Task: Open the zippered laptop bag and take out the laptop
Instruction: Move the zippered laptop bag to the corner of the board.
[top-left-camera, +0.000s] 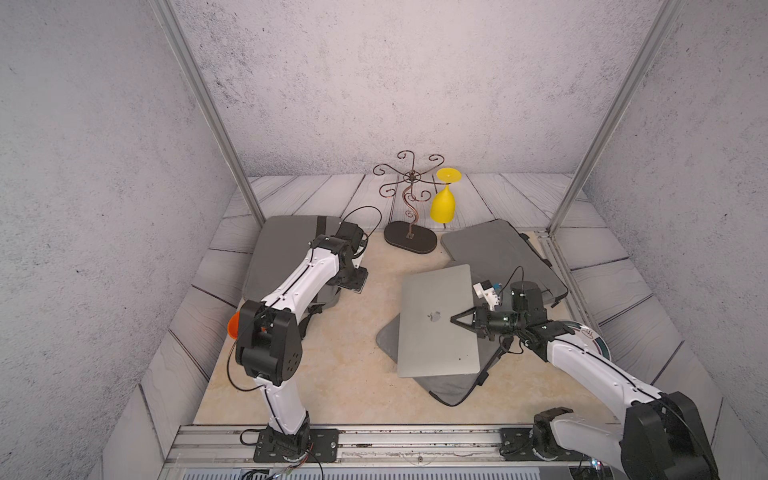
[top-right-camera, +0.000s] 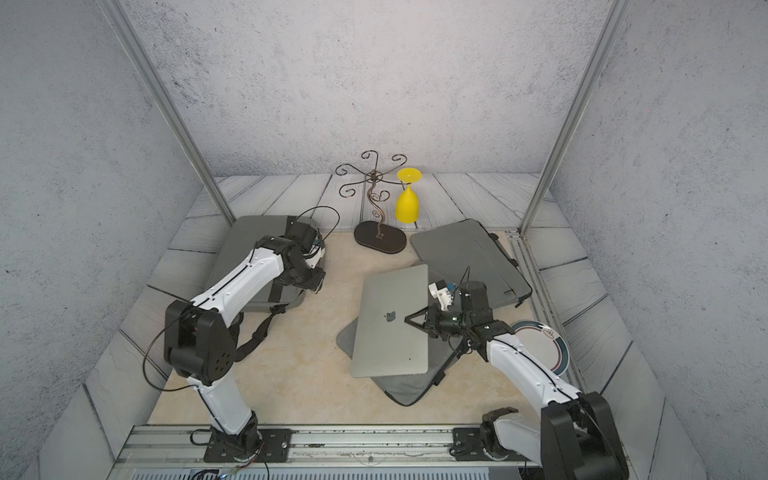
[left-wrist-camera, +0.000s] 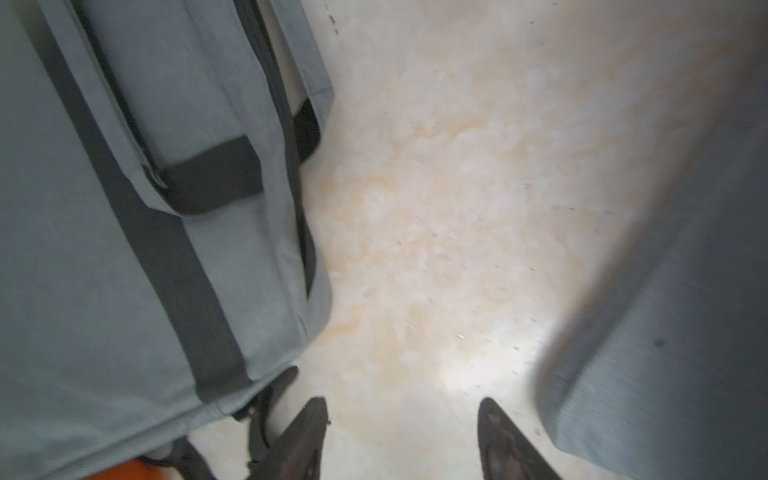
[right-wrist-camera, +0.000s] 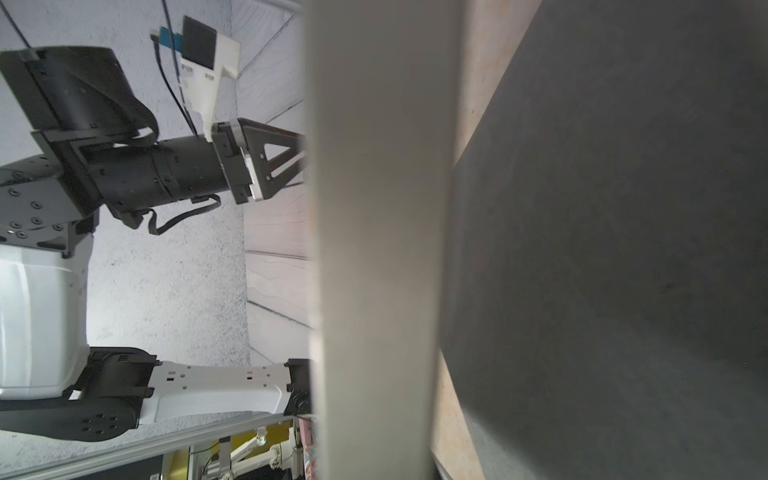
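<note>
Looking down on the bench (top-left-camera: 332, 374), we find the laptop (top-left-camera: 428, 345) out of its bag. It is held lid shut in the right half of the bench, in the air above the flat grey laptop bag (top-left-camera: 449, 390). The bag's corners poke out from under it toward the near edge and toward the left.

The right hand (top-left-camera: 457, 320) reaches in over the laptop's right edge. Its jaws are drawn narrow and the upper finger lies on the lid just beside the logo. We take it to be clamped on the laptop, though the lower finger is hidden beneath.

The left hand (left-wrist-camera: 402, 415) hangs over bare bench just beside the strapped grey bag (left-wrist-camera: 124, 291), which fills the far left corner. In the left wrist view its fingertips (left-wrist-camera: 311, 415) stand moderately apart, with nothing between them and nothing touched.

A second grey bag (top-left-camera: 494, 249) rests against the far right corner. Between the two bags at the far edge stands a wire stand (top-left-camera: 409, 208) with a yellow goblet (top-left-camera: 442, 203) hanging upside down from it.
</note>
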